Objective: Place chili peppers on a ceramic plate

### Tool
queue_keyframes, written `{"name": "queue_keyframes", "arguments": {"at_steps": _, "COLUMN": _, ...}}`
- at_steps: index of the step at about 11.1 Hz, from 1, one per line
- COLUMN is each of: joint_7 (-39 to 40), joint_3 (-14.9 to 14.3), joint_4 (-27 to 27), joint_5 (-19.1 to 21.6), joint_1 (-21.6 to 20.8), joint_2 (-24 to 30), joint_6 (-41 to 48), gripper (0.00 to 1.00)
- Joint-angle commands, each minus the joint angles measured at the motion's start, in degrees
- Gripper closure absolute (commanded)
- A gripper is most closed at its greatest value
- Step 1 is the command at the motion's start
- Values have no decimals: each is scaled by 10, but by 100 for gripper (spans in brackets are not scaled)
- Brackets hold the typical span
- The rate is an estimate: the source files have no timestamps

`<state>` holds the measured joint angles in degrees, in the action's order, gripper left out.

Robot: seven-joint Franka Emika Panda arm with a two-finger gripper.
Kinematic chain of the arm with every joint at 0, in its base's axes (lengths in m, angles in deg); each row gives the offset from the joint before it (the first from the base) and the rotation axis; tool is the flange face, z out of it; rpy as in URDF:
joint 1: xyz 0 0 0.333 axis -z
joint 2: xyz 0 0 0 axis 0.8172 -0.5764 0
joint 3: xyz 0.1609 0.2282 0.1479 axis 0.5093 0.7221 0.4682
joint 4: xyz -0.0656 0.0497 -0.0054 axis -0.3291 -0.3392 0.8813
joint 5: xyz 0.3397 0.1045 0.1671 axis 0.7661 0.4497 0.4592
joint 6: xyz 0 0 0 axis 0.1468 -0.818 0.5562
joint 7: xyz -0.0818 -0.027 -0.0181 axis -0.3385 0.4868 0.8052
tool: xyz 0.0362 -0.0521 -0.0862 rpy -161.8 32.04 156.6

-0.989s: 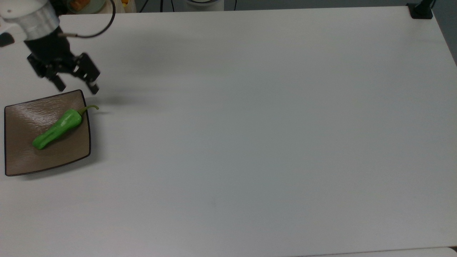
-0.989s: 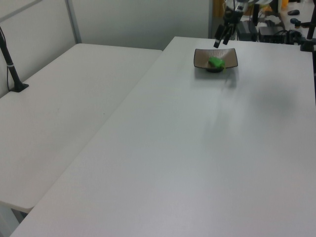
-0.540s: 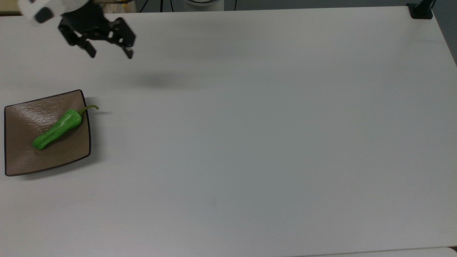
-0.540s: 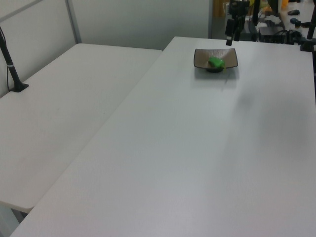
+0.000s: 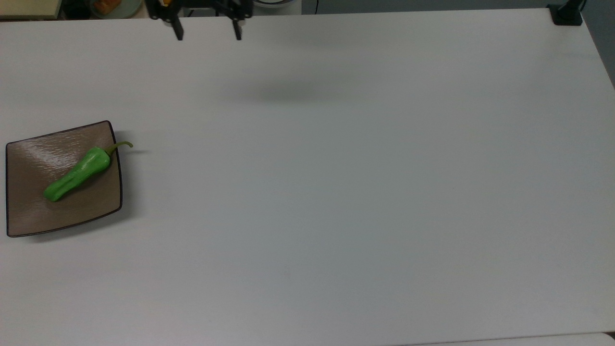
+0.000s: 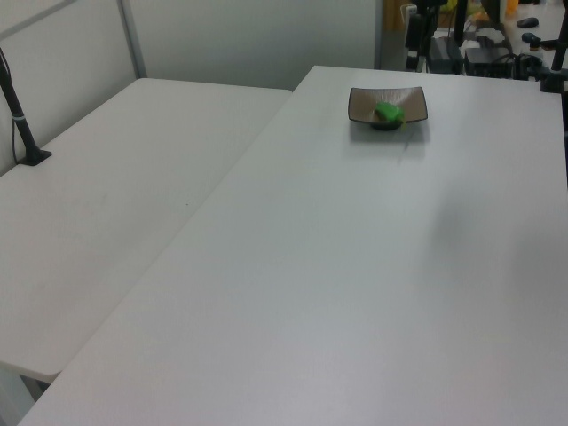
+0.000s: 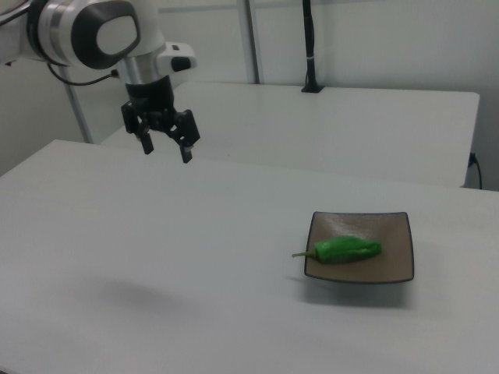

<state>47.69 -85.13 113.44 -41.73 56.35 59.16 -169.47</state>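
Note:
The bright green chili pepper [image 5: 77,174] lies diagonally on the square brown ceramic plate [image 5: 29,216] at the top view's left edge, its stem poking past the plate's right rim. The pepper [image 7: 348,249] also rests on the plate [image 7: 394,265] at the right view's right, and as a small green shape [image 6: 388,113] on the plate [image 6: 362,99] in the left view. My gripper [image 5: 208,33] hangs open and empty at the top view's upper edge, far from the plate. In the right view the gripper [image 7: 166,150] is high above the table, left of the plate.
The white table [image 5: 336,192] stretches wide to the top view's right. A black clamp [image 5: 567,14] sits at its far right corner. A second white table [image 6: 106,204] adjoins in the left view. Equipment and cables [image 6: 479,49] stand behind the plate there.
The open gripper rose away from just above the plate and travelled to the top view's right and up, toward the table's far edge. Pepper and plate stayed still.

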Motion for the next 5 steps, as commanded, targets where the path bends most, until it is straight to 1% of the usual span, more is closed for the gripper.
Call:
{"name": "queue_keyframes", "arguments": {"at_steps": 1, "joint_7": -31, "joint_3": -3, "joint_4": 32, "joint_5": -26, "joint_1": -39, "joint_2": 11, "joint_6": -12, "gripper": 0}}
{"name": "queue_keyframes", "arguments": {"at_steps": 5, "joint_7": -25, "joint_3": -3, "joint_4": 32, "joint_5": -17, "joint_1": -39, "joint_2": 11, "joint_6": -11, "gripper": 0}}
